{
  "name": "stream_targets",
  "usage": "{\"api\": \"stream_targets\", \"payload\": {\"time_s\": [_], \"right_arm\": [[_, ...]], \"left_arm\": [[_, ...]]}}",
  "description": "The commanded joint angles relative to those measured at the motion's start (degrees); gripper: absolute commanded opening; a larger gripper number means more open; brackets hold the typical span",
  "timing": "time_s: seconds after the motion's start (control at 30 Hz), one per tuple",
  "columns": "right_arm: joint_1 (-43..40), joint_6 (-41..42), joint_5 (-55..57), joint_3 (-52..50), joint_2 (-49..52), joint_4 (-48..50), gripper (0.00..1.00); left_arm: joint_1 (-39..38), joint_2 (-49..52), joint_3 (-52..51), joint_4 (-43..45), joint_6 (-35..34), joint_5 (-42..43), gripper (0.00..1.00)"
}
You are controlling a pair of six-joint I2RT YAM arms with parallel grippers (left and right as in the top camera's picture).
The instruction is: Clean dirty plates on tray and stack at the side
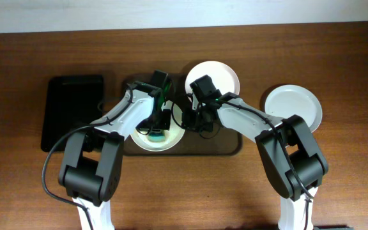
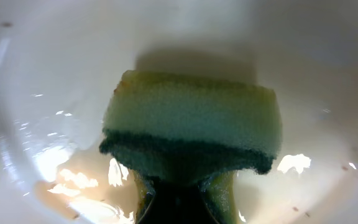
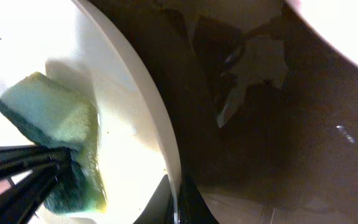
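Note:
A white plate (image 1: 147, 142) lies on the left part of the dark brown tray (image 1: 229, 148). My left gripper (image 1: 156, 130) is shut on a green-yellow sponge (image 2: 191, 124) and presses it onto this plate's wet inside (image 2: 73, 62). My right gripper (image 1: 188, 121) is shut on the plate's right rim (image 3: 148, 112), one finger on each side (image 3: 178, 199). The sponge also shows in the right wrist view (image 3: 55, 124). A second white plate (image 1: 213, 75) sits at the tray's far edge. A third white plate (image 1: 294, 107) lies on the table to the right of the tray.
A smaller glossy black tray (image 1: 72, 112) lies on the table to the left. The brown tray floor (image 3: 260, 143) shows glare right of the held plate. The wooden table (image 1: 337, 179) surrounds both trays.

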Motion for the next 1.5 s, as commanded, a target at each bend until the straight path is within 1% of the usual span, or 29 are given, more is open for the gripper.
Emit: {"api": "stream_targets", "payload": {"time_s": [0.0,0.07,0.2,0.33,0.37,0.47,0.7,0.77,0.87,0.93,1.0,1.07,1.2,1.27,1.33,1.37,1.47], "right_arm": [[-0.4,-0.7,1.4,0.3,0.6,-0.7,0.04],[-0.4,-0.7,1.4,0.3,0.6,-0.7,0.04],[-0.5,-0.7,1.4,0.3,0.6,-0.7,0.04],[-0.4,-0.7,1.4,0.3,0.6,-0.7,0.04],[-0.4,-0.7,1.4,0.3,0.6,-0.7,0.04],[-0.4,-0.7,1.4,0.3,0.6,-0.8,0.04],[-0.6,-0.6,1.4,0.3,0.6,-1.5,0.04],[-0.7,-0.7,1.4,0.3,0.6,-1.1,0.04],[-0.7,-2.6,1.4,0.7,-1.2,-1.4,0.04],[-0.6,-4.1,2.8,0.7,-4.6,-2.2,0.04],[-0.4,-5.4,9.4,0.7,-9.7,-5.7,0.04],[0.3,-6.9,17.8,0.7,-15.1,-11.5,0.04],[3.5,-8.6,31.4,0.7,-22.7,-17.9,0.04],[7.1,-8.6,43.9,0.7,-25.1,-20.1,0.04],[12.4,-8.5,58.9,0.7,-25.7,-21.3,0.04],[14.0,-8.5,62.9,0.7,-25.6,-21.5,0.04],[20.3,-8.3,80.0,0.7,-25.6,-20.7,0.04]], "left_arm": [[2.0,5.2,-4.2,-0.1,-2.0,-22.0,0.01],[2.0,5.2,-4.2,-0.1,-3.3,-24.6,0.01],[2.0,5.2,-4.1,-0.4,-4.0,-26.3,0.01],[2.0,5.1,-0.7,-3.9,-9.0,-27.2,0.01],[2.0,5.1,1.9,-5.9,-10.0,-27.0,0.01],[2.0,5.1,11.9,-12.3,-10.1,-26.9,0.01],[3.7,5.1,31.6,-21.4,-9.9,-21.6,0.01],[5.2,5.1,35.1,-23.6,-9.6,-17.3,0.01],[8.6,5.1,35.4,-23.3,-0.7,-2.3,0.01],[10.9,5.1,35.3,-24.3,1.8,3.7,0.01],[12.0,5.1,35.2,-25.1,3.1,5.6,0.01],[12.0,5.2,35.1,-25.0,3.1,5.5,0.01],[12.0,5.2,35.1,-24.0,3.1,5.6,0.01],[12.0,5.2,35.1,-23.5,3.1,5.6,0.01],[12.0,5.2,35.1,-23.5,3.1,5.6,0.01],[12.0,5.2,35.0,-23.5,3.1,5.6,0.01],[12.0,5.2,34.0,-23.1,3.1,5.6,0.01]]}}
